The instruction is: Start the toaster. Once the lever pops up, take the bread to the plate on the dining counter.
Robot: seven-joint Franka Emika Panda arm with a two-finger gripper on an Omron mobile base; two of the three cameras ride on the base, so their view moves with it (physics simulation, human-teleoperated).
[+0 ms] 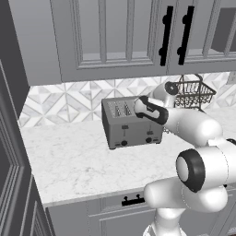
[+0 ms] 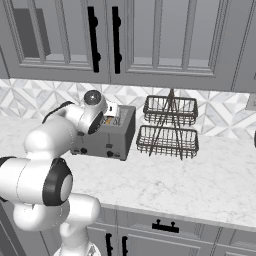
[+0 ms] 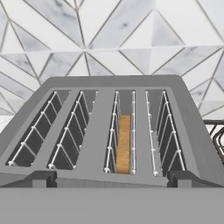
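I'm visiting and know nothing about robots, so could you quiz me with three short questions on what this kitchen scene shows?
1. True or false: the bread sits down inside a slot of the toaster.
2. Counting from the left in the hand view, which of the four slots holds the slice? A first, B second, C third, D fourth.
3. Fill in: beside the toaster on the marble worktop stands a two-tier wire ____.

Key: 1 true. 2 C. 3 basket. The end effector is open above the toaster, holding nothing.
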